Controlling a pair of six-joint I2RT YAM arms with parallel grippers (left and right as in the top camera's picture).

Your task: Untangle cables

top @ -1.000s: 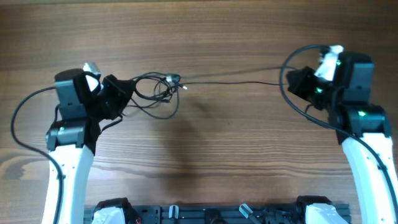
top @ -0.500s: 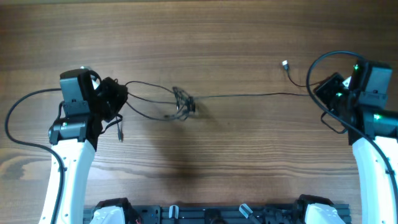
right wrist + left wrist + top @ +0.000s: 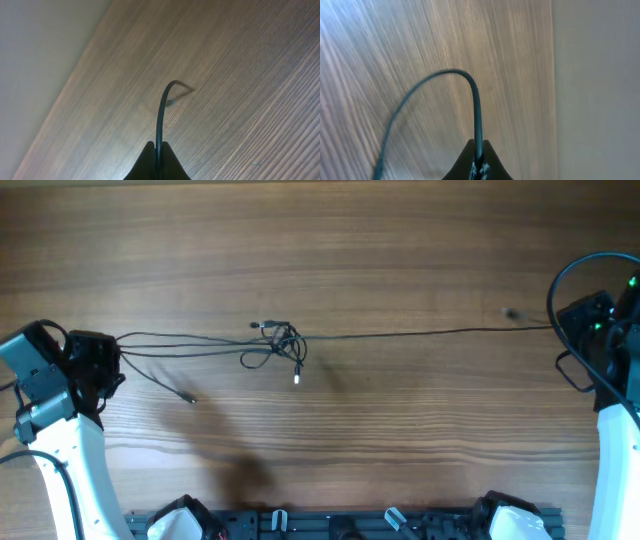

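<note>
Thin dark cables (image 3: 420,333) are stretched in a line across the wooden table, with a small knot (image 3: 280,345) in the middle. My left gripper (image 3: 112,360) at the far left is shut on the strands running left from the knot. In the left wrist view, one cable (image 3: 476,105) arcs out of the closed left gripper (image 3: 478,150). At the far right, my right gripper (image 3: 560,327) is shut on the single long strand. The right wrist view shows that cable (image 3: 161,110) rising from the closed right gripper (image 3: 159,148). Loose plug ends (image 3: 297,378) hang off the knot.
Another free cable end (image 3: 188,397) lies on the table (image 3: 400,440) right of the left arm, and a short tail with a plug (image 3: 512,312) lies just left of the right gripper. Thick black arm cables loop round both wrists. The table edge shows in both wrist views.
Both arms have pulled outward, the left far to the left and the right to the right edge. The loose loops have drawn into a small tight knot with straight strands.
</note>
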